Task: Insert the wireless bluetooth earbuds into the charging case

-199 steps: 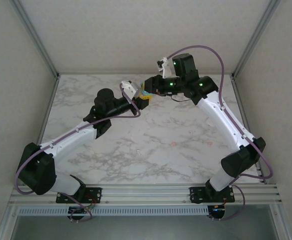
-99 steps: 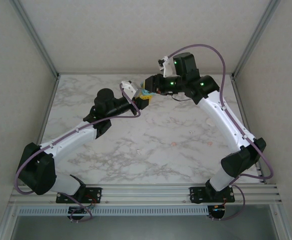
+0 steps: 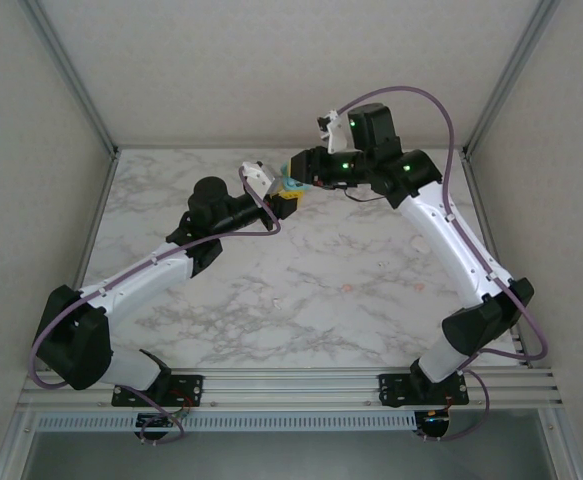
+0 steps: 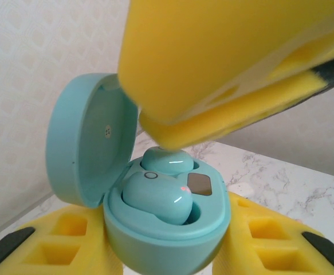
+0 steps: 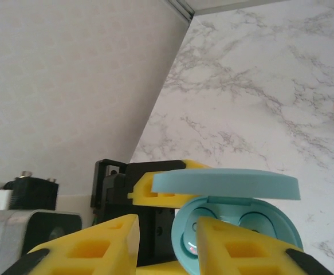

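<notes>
Teal all over, the charging case sits clamped between the yellow fingers of the left gripper, raised above the marble table towards 12 o'clock in the overhead view. Its lid stands open at 9 o'clock. The front earbud lies in its well. The rear earbud lies at 12 o'clock from it, below the right gripper. That claw's tips stand a little apart, and they do not pinch the bud.
</notes>
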Robot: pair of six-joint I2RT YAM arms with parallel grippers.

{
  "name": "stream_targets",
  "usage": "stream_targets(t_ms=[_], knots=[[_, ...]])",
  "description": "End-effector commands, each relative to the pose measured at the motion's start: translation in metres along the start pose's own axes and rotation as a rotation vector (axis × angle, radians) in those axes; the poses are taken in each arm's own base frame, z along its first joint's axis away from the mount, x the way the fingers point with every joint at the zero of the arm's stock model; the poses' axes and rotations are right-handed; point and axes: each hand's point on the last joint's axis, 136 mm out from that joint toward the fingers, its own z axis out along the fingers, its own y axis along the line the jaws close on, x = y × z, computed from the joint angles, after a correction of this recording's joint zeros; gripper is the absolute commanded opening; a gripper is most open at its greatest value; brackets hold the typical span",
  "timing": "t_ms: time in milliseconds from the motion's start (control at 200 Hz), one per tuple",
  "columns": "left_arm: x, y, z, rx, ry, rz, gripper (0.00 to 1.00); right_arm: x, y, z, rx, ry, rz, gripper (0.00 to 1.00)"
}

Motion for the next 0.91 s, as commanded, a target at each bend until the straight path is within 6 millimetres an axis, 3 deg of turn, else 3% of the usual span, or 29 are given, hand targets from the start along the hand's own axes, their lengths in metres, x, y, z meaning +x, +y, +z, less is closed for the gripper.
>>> stream_targets(t_ms=[0,240,481,666,766,901], knots=[[-0.024,-0.005,0.000,0.011,-0.064,0.038,0.24,-0.012,0.020,-0.033,-0.003,-0.109,-0.104,0.32],[-0.024,-0.014,-0.002,0.059,-0.055,0.046,0.24,-0.033,-0.018,-0.048,0.151,-0.203,-0.039,0.39],[-0.027,-0.026,-0.007,0.111,-0.041,0.061,0.24,-0.049,-0.024,-0.020,0.062,-0.087,0.055,0.47],[-0.030,-0.025,-0.008,0.101,-0.049,0.057,0.24,-0.039,-0.029,0.004,0.026,0.043,0.087,0.49],[-0.033,-0.022,-0.008,0.083,-0.062,0.054,0.24,-0.028,-0.036,0.007,0.045,0.090,0.082,0.49],[-0.034,-0.017,-0.008,0.053,-0.068,0.053,0.24,-0.011,-0.031,0.002,0.001,0.141,0.064,0.50]])
